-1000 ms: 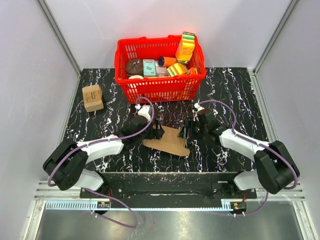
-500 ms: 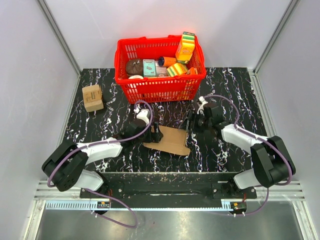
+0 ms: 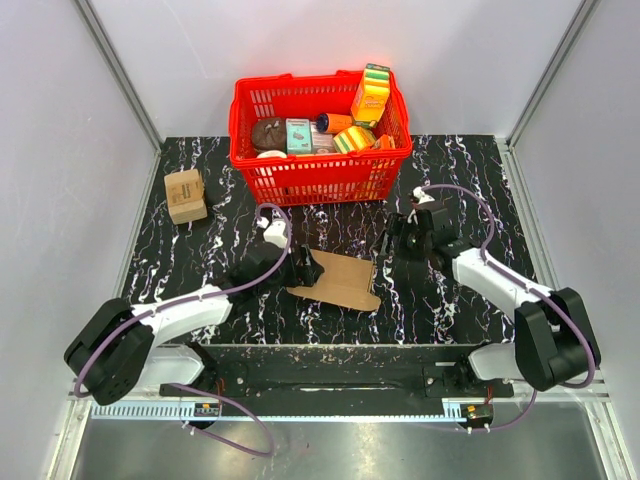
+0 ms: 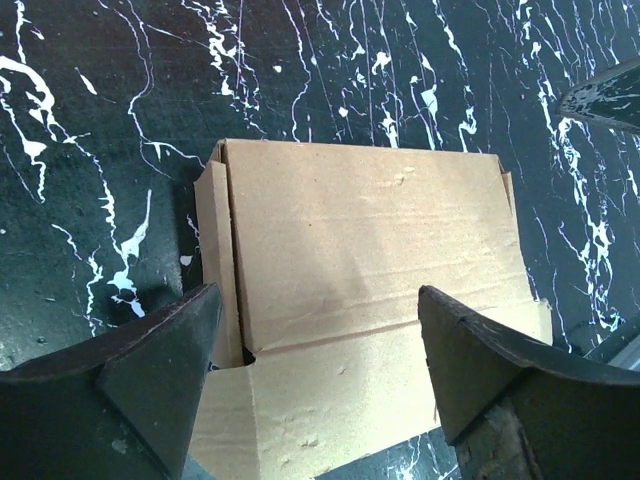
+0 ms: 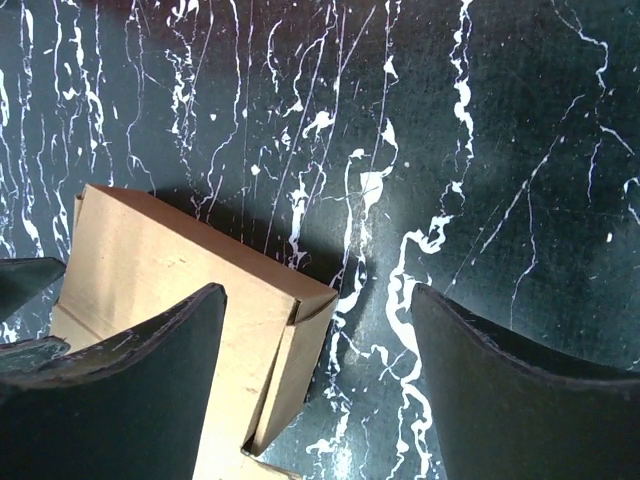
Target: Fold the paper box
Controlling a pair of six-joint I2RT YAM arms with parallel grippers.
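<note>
Paper box (image 3: 338,280) flat on table (image 3: 450,180), between both arms, short of red basket (image 3: 320,175). Left gripper (image 3: 305,268) spread wide over left edge, nothing grasped; right gripper (image 3: 388,246) likewise released, beside right corner. Likely risk: one-sided push skidding sheet over slick surface instead of creasing.

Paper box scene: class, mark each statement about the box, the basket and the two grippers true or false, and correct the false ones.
1. The paper box lies on the table between the two arms. True.
2. The right gripper is clamped on the paper box. False: its jaws stand open, gripping nothing.
3. The paper box sits inside the red basket. False: it lies on the table, nearer the arms than the basket.
4. The left gripper is open over the paper box. True.
</note>
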